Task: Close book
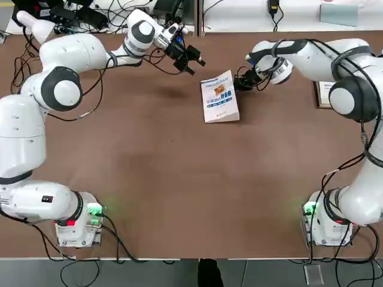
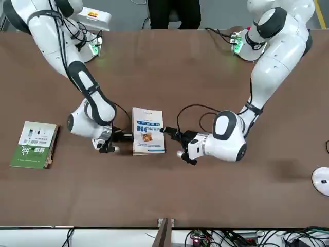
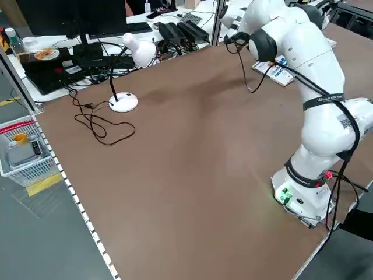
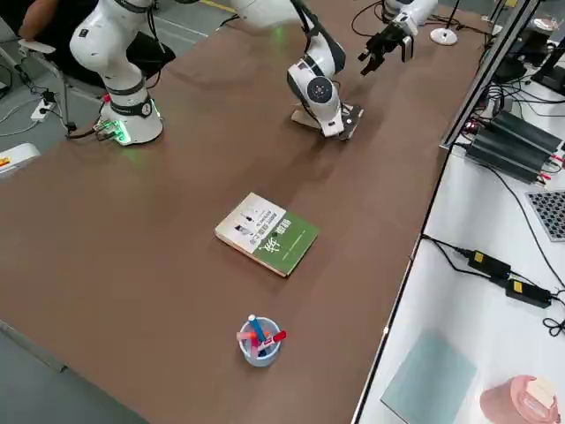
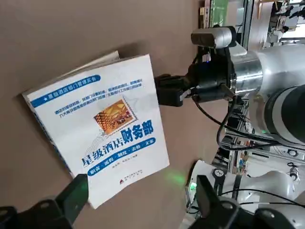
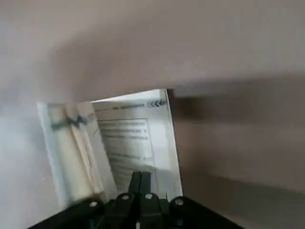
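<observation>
I see the book (image 1: 220, 95) lying cover-up, essentially closed; my right tool (image 1: 242, 81), fingers together, touches its edge, left tool (image 1: 190, 60) spread, hovering nearby.

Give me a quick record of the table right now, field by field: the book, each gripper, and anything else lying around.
book: the book lies flat, cover up
right gripper: the right gripper is shut, at the book's edge
left gripper: the left gripper is open, raised off the book's other side
other items: green-and-white book, cup of pens, desk lamp
table: brown table
</observation>
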